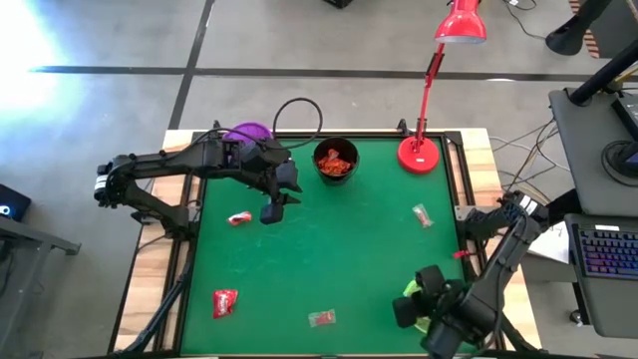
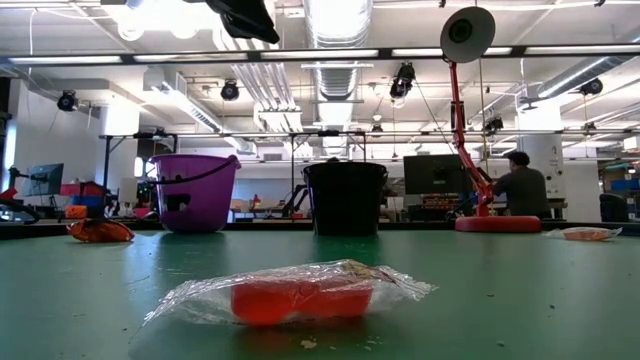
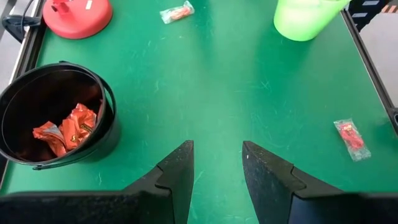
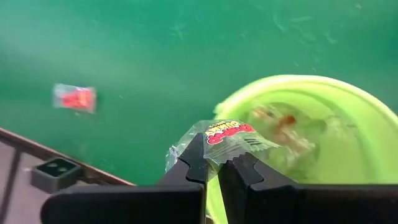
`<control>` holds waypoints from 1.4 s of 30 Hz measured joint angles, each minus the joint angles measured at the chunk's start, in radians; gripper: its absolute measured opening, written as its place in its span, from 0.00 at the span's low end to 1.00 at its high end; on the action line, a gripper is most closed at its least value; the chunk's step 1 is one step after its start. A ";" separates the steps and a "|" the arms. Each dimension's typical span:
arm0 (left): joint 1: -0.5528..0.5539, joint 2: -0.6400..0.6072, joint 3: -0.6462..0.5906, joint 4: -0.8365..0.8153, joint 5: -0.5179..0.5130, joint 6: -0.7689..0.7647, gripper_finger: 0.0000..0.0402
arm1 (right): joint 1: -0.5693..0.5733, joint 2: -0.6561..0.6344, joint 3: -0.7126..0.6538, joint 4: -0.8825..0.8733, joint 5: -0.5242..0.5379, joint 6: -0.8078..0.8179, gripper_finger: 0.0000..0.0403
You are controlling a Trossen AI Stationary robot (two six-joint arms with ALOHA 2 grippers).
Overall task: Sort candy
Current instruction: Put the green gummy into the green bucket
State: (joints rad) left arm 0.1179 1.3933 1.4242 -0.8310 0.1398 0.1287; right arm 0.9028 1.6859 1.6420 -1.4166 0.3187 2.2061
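Right gripper [image 4: 211, 163] clenched on a clear-wrapped candy [image 4: 229, 138], held over the rim of the green cup [image 4: 348, 118] at the table's near right corner. More wrapped pieces visible inside that cup. Left gripper [image 3: 216, 163] released, fingers apart and empty, positioned above the green table [image 1: 339, 249] near the far left, beside the black cup [image 1: 336, 162] holding orange-wrapped candy. Purple cup [image 1: 249, 132] at the far edge, partly covered by the left arm. Red lamp base [image 1: 419, 155] at the far right. Loose candy scattered: one by the left gripper [image 1: 238, 218], one near the right edge [image 1: 423, 214], two along the near edge [image 1: 225, 301] [image 1: 321, 318].
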 joint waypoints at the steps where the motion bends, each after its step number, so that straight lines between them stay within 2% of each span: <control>1: 0.000 0.000 0.000 0.000 0.000 -0.006 0.30 | 0.000 0.000 0.000 -0.009 -0.022 -0.002 0.03; 5: 0.000 0.000 0.000 0.000 0.000 -0.007 0.30 | 0.012 0.000 0.000 -0.065 -0.097 -0.003 0.03; 10: 0.000 0.000 0.000 0.000 0.000 -0.015 0.30 | 0.034 -0.001 0.000 -0.125 -0.122 -0.005 0.03; 16: 0.000 0.000 -0.001 0.000 0.000 -0.013 0.30 | 0.035 -0.001 -0.008 -0.119 -0.214 -0.006 0.03; 36: 0.000 0.000 -0.001 0.000 0.000 0.012 0.30 | 0.032 0.082 -0.044 -0.109 -0.223 0.001 0.03; 42: 0.000 0.000 -0.001 0.000 0.000 0.012 0.30 | 0.031 0.082 -0.044 -0.068 -0.223 -0.004 0.11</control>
State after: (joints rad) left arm 0.1177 1.3933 1.4235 -0.8310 0.1402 0.1410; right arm 0.9336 1.7675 1.5978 -1.4841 0.0956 2.2022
